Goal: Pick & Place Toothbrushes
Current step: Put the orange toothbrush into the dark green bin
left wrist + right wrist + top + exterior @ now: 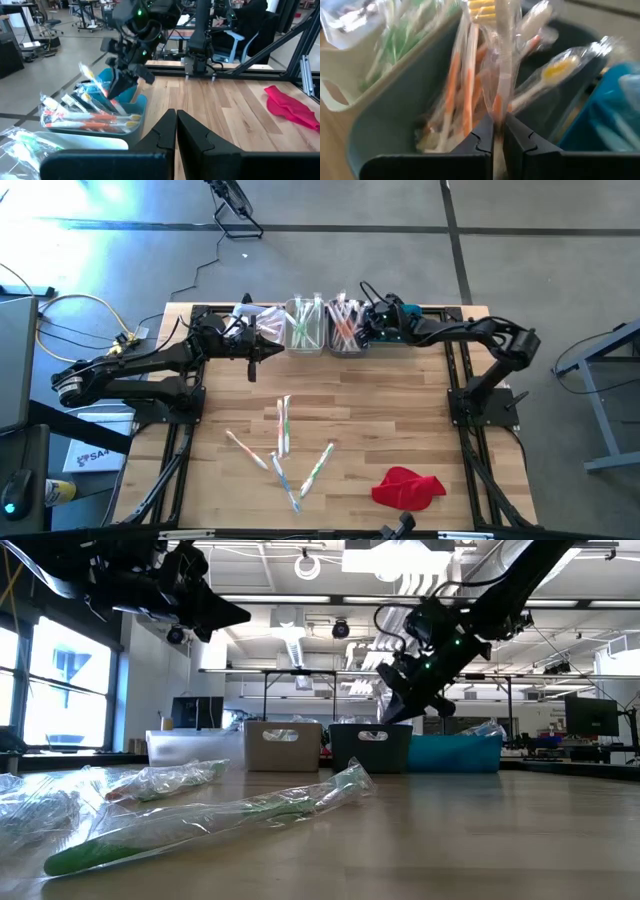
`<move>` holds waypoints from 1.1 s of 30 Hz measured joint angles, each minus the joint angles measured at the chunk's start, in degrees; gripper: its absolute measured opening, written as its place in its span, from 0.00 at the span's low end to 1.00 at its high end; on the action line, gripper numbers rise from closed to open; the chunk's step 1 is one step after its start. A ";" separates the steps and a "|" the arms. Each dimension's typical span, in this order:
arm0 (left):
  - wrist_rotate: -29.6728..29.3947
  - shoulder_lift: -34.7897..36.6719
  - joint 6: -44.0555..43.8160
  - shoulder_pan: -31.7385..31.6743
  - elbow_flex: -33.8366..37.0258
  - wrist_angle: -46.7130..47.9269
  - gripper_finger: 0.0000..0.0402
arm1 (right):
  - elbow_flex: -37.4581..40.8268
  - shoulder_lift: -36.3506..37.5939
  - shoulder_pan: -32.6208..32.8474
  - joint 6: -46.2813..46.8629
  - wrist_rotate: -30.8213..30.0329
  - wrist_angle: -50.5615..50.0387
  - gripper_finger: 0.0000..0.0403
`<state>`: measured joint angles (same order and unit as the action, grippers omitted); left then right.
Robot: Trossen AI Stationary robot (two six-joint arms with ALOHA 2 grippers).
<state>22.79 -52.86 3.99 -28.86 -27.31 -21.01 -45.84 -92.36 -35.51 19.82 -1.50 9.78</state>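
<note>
Along the far edge of the tabletop (400,430) runs a row of small bins (305,330), packed with wrapped toothbrushes lying roughly near-to-far. The right tool (372,323) hovers above the grey bin (400,115), clenched on the clear wrapper of an orange-handled toothbrush (496,60) that hangs at a steep slant over that bin. The left tool (252,365) sits just near of the bins at the left end of the row, clenched on nothing. Out on the middle of the boards lie five loose toothbrushes (283,426), well apart from the bins, long axes mostly running near-to-far, some slanted. A red cloth (407,487) lies toward the near right corner, with bare wood all round.
</note>
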 joint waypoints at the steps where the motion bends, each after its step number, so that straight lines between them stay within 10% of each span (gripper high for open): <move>1: 0.00 0.00 0.00 0.00 0.00 0.01 0.03 | 0.00 -0.75 -0.14 0.17 0.44 0.15 0.02; 10: 0.03 -0.02 -0.13 0.00 0.00 -0.02 0.03 | -0.07 -2.03 -0.18 1.03 0.33 1.37 0.04; 22: 0.04 -0.04 -0.11 0.00 0.00 0.67 0.03 | 0.04 -1.40 0.27 -2.06 -4.02 1.07 0.33; 33: -0.37 -0.06 0.20 0.00 0.00 3.21 0.03 | 0.04 15.39 0.27 -8.41 6.63 -2.92 0.37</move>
<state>22.42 -52.92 4.19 -28.86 -27.31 -17.79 -45.80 -76.97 -35.24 11.40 5.13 6.86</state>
